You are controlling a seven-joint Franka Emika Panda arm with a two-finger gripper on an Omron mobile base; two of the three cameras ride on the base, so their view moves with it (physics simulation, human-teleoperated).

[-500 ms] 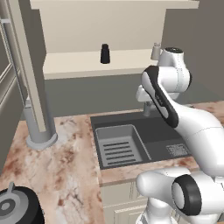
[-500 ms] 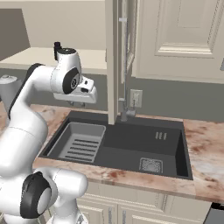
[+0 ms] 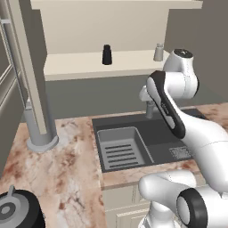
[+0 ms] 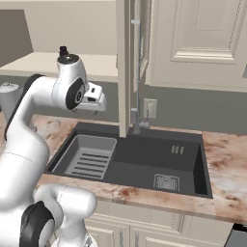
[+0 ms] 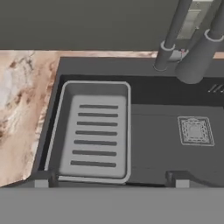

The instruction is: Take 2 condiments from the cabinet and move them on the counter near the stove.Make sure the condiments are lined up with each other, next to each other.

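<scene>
Two condiments stand on the shelf of the open cream cabinet [image 3: 75, 67]: a black shaker [image 3: 107, 54] near the middle and a pale grey-beige shaker [image 3: 158, 52] at the right end. The black shaker's top [image 4: 62, 50] peeks over the arm. My gripper [image 4: 93, 109] hangs below the shelf, over the left part of the sink, pointing down. It is open, its fingertips [image 5: 42, 180] set wide apart with nothing between them. The veined counter [image 3: 67, 164] surrounds the sink. The stove is out of view.
A dark sink [image 5: 175, 144] holds a grey ribbed tray [image 5: 94, 131], with a faucet [image 4: 139, 118] behind it. A tall cream panel [image 4: 123, 67] hangs above the counter. A grey cylinder [image 3: 41, 133] stands on the left. A round dark pot [image 3: 15, 213] sits near the front left.
</scene>
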